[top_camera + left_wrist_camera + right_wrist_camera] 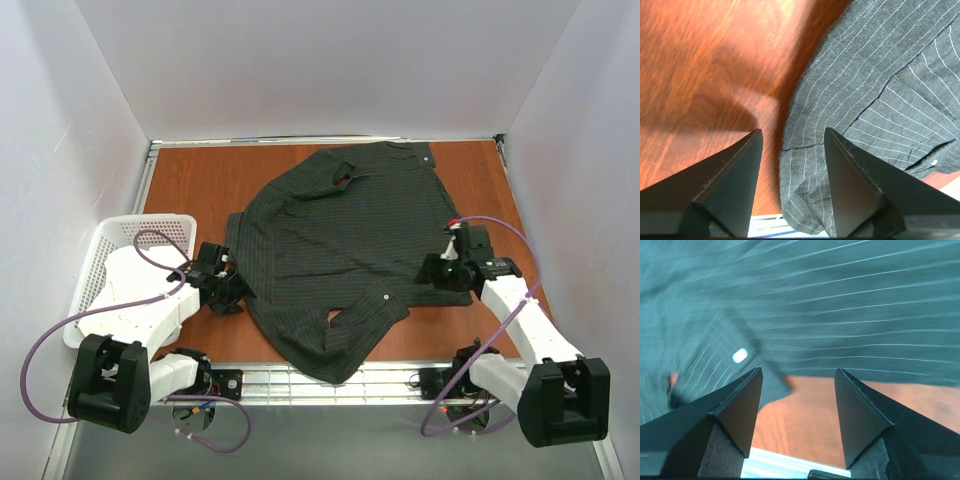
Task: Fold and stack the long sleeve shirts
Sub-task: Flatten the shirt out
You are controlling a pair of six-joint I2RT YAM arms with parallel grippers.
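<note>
Dark charcoal pinstriped long sleeve shirt (340, 250) is lying spread across the middle of the reddish-brown wooden table (190, 185), its collar pointing to the left and a sleeve hanging slightly over the near edge. One buttoned sleeve cuff (385, 297) is lying drawn in across the lower body, so some tidying may be under way, but the body is showing no clean fold. Only this one shirt is showing, and no stack is forming anywhere on the table.

Left hand (792, 132) is hovering low at the shirt's left edge, its fingers standing moderately apart with the fabric border lying flat beneath them and nothing pinched. Right hand (799, 371) is sitting at the right edge, also partly spread and holding nothing, with bare table between its fingers and the cloth just beyond.

Judging by this, the work is sitting near its start: side folds, a lengthwise fold and stacking are all remaining. White plastic lattice basket (150, 217) is standing at the left.
</note>
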